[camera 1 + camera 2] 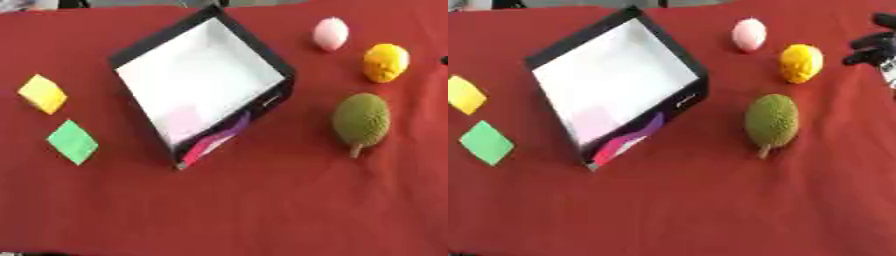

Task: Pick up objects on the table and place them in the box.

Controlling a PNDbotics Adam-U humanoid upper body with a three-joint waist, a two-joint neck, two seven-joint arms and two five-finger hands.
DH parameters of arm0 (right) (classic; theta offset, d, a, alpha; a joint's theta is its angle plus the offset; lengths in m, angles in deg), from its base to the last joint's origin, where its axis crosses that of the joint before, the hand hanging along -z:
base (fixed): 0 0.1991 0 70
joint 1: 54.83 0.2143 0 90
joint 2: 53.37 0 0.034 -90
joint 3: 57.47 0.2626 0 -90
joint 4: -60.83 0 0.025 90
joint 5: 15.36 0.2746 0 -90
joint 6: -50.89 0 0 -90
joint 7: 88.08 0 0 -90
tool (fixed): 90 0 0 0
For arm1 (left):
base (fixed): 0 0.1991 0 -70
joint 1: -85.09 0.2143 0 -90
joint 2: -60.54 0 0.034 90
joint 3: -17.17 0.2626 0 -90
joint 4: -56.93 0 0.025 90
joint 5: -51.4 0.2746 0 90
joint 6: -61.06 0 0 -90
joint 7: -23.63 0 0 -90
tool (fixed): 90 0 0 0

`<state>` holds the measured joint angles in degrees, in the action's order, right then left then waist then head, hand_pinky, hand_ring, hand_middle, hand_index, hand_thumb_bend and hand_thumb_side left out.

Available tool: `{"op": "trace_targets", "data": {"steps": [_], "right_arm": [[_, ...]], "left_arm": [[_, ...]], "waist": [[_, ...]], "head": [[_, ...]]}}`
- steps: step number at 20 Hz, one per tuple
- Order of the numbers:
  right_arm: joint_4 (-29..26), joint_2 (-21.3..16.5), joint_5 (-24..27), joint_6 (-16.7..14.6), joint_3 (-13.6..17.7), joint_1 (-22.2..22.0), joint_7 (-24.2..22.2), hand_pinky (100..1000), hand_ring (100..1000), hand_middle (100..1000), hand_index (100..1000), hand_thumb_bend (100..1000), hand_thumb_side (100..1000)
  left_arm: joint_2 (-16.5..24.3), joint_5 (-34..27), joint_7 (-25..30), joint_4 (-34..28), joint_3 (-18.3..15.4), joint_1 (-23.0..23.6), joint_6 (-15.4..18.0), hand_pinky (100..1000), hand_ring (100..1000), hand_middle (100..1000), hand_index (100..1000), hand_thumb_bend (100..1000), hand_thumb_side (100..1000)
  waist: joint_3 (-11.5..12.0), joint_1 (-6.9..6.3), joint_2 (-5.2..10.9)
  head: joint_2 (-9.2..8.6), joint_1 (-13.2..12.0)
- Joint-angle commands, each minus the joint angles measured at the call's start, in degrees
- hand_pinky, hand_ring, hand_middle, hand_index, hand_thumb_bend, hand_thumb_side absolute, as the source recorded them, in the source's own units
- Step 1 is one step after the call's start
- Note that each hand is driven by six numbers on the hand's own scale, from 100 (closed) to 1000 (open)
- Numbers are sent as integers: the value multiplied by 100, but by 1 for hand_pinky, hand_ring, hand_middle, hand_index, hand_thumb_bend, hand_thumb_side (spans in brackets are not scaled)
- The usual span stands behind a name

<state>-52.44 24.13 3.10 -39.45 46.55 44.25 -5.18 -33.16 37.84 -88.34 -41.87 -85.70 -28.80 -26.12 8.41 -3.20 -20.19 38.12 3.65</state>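
Right hand open beside yellow fruit — box apart

Right hand cut off by the right edge, fingers too blurred to read.

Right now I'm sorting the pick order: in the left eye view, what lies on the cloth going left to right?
Yellow block → green block → box → pink egg-shaped object → green spiky fruit → yellow fruit.
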Motion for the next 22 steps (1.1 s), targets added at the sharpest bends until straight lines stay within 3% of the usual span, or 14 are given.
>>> {"op": "trace_targets", "data": {"steps": [1, 6, 9, 17, 19, 22], "right_arm": [[-132, -95, -32, -2, 19, 34, -10, 916, 672, 670, 889, 100, 470], [-132, -146, -25, -23, 14, 59, -24, 918, 683, 680, 894, 100, 470], [-132, -400, 17, -177, -5, 61, -116, 930, 723, 717, 917, 100, 470], [-132, -1926, -308, -1481, -339, -199, -837, 945, 793, 788, 947, 100, 441], [-132, -2379, -580, -1716, -470, -193, -880, 944, 820, 816, 958, 100, 300], [-132, -2974, -1091, -2018, -735, -94, -924, 935, 840, 838, 967, 100, 233]], "left_arm": [[217, 14, 24, -60, -12, -79, 6, 689, 852, 711, 748, 100, 734], [208, 8, 15, -70, -26, -88, 12, 689, 852, 711, 748, 100, 733], [232, 9, -7, -63, -47, -81, 10, 689, 853, 711, 747, 100, 733], [405, 42, -20, -22, -64, 15, 8, 689, 853, 711, 747, 100, 733], [436, 55, -18, -14, -60, 28, 4, 689, 853, 711, 747, 100, 732], [465, 67, -11, -2, -49, 44, -5, 689, 854, 711, 747, 100, 732]], "waist": [[4, 18, 113], [60, 26, 93], [57, 37, 90], [-51, 169, 172], [-63, 200, 197], [-67, 230, 226]], "head": [[-71, 1], [-104, 52], [-63, 54], [-5, 43], [1, 26], [10, 31]]}}
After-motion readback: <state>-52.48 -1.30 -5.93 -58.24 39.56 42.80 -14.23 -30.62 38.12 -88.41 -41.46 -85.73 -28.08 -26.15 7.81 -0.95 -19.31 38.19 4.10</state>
